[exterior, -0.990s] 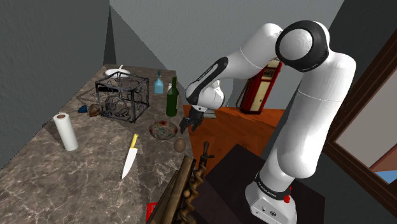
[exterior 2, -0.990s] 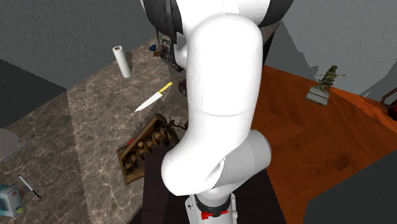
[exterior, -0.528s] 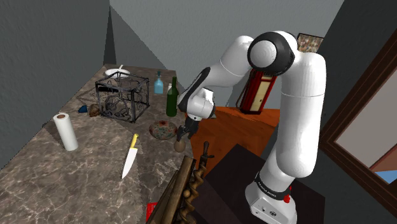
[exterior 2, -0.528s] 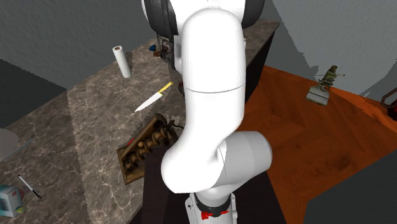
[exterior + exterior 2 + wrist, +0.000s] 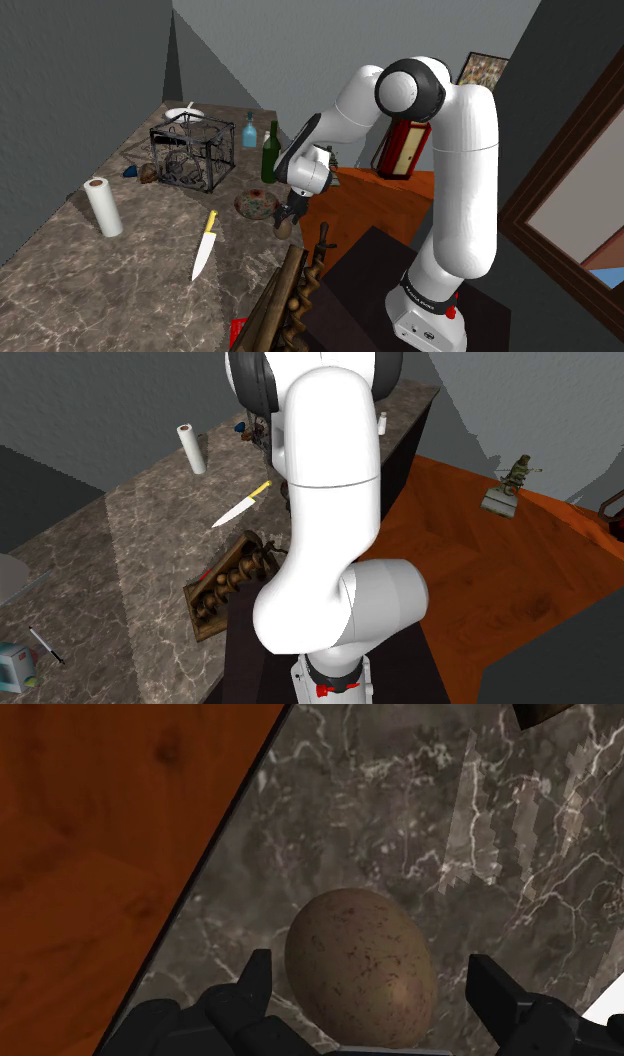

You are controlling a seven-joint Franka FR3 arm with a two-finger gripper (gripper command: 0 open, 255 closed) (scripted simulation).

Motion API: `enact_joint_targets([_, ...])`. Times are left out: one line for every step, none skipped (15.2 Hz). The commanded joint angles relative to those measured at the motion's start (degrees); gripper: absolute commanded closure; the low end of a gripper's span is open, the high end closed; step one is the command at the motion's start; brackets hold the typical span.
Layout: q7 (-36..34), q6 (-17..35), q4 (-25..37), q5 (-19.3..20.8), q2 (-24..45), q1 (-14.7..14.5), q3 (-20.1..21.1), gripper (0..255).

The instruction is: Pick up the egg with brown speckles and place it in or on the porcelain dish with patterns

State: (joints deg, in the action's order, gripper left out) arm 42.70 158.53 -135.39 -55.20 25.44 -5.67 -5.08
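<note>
Marble counter (image 5: 400,804), speckled egg (image 5: 360,966) between parted fingers (image 5: 500,996)

claw (image 5: 286,218): dropped from beside dish (image 5: 256,204) to straddle speckled egg (image 5: 358,966) | arm (image 5: 462,150): folded lower

Egg (image 5: 360,969): pale tan shell with fine brown speckles, flanked by the all-black gripper (image 5: 374,972). Countertop (image 5: 400,824) under the egg: dark grey-brown marble with white veining; floor (image 5: 90,834) beside the egg: orange-brown wood grain. Dish (image 5: 257,204) near the egg: mottled brown-and-green pattern; knife (image 5: 205,244): yellow handle, white blade.
</note>
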Motion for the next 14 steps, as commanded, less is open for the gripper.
enact_joint_targets([0.1, 0.0, 0.0, -0.1, 0.1, 0.0, 0.0, 0])
enact_joint_targets([0.1, 0.0, 0.0, -0.1, 0.1, 0.0, 0.0, 0])
enact_joint_targets([0.1, 0.0, 0.0, -0.1, 0.1, 0.0, 0.0, 0])
enact_joint_targets([0.1, 0.0, 0.0, -0.1, 0.1, 0.0, 0.0, 0])
enact_joint_targets([0.1, 0.0, 0.0, -0.1, 0.1, 0.0, 0.0, 255])
enact_joint_targets([0.1, 0.0, 0.0, -0.1, 0.1, 0.0, 0.0, 255])
enact_joint_targets([0.1, 0.0, 0.0, -0.1, 0.1, 0.0, 0.1, 255])
enact_joint_targets([0.1, 0.1, 0.1, -0.1, 0.1, 0.0, 0.1, 255])
enact_joint_targets([0.1, 0.0, 0.1, -0.1, 0.1, 0.0, 0.0, 255])
enact_joint_targets([0.0, 0.0, 0.1, 0.0, 0.1, 0.0, 0.0, 255])
enact_joint_targets([0.0, 0.0, 0.1, 0.0, 0.1, 0.0, 0.0, 255])
enact_joint_targets([0.0, 0.0, 0.1, 0.0, 0.1, 0.0, 0.0, 255])
enact_joint_targets([0.0, 0.0, 0.1, 0.0, 0.1, 0.0, 0.0, 255])
enact_joint_targets([0.1, 0.0, 0.0, -0.1, 0.1, 0.0, 0.0, 255])
